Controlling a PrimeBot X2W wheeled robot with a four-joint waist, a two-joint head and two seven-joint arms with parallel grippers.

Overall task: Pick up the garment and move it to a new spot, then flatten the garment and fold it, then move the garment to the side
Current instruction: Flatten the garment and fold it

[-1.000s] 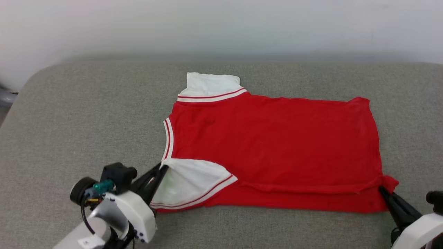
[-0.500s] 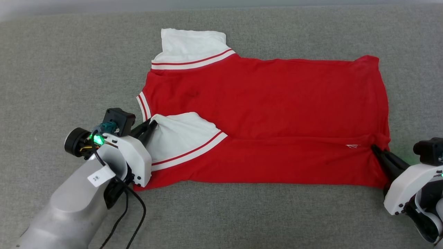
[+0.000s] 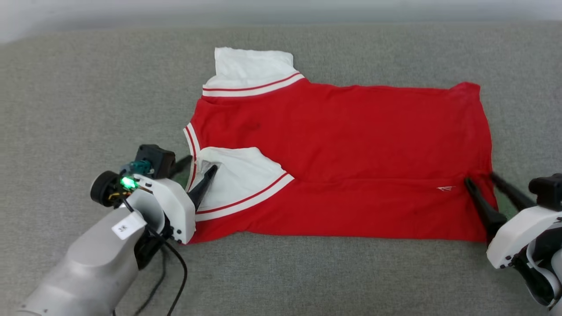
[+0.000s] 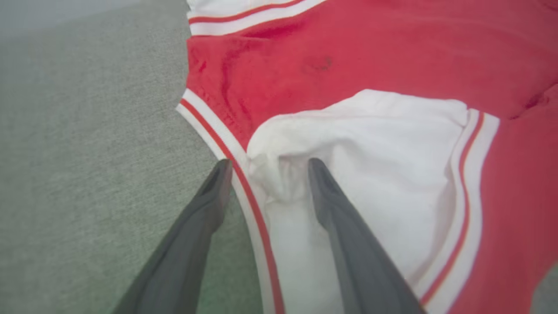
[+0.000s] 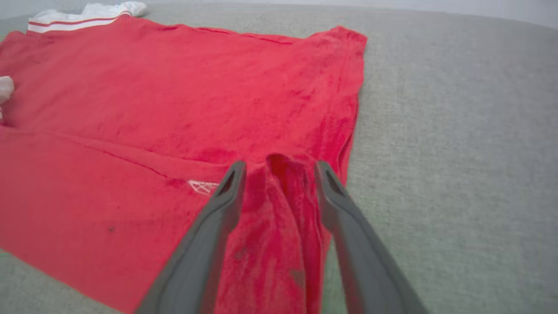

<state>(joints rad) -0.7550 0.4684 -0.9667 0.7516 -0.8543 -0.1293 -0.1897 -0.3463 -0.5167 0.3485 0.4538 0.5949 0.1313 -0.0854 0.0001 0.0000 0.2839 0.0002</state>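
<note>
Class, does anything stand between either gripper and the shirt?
Nothing visible does. The left gripper has open jaws astride the bunched sleeve; the right gripper, astride a ridge in the shirt near its hem.

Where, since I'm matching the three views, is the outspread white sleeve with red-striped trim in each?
Head view: white sleeve with red-striped trim, upper middle.
Left wrist view: sleeve at top edge, left of centre.
Right wrist view: sleeve in top left corner.
Shared landmark: the red jersey shirt it joins.
</note>
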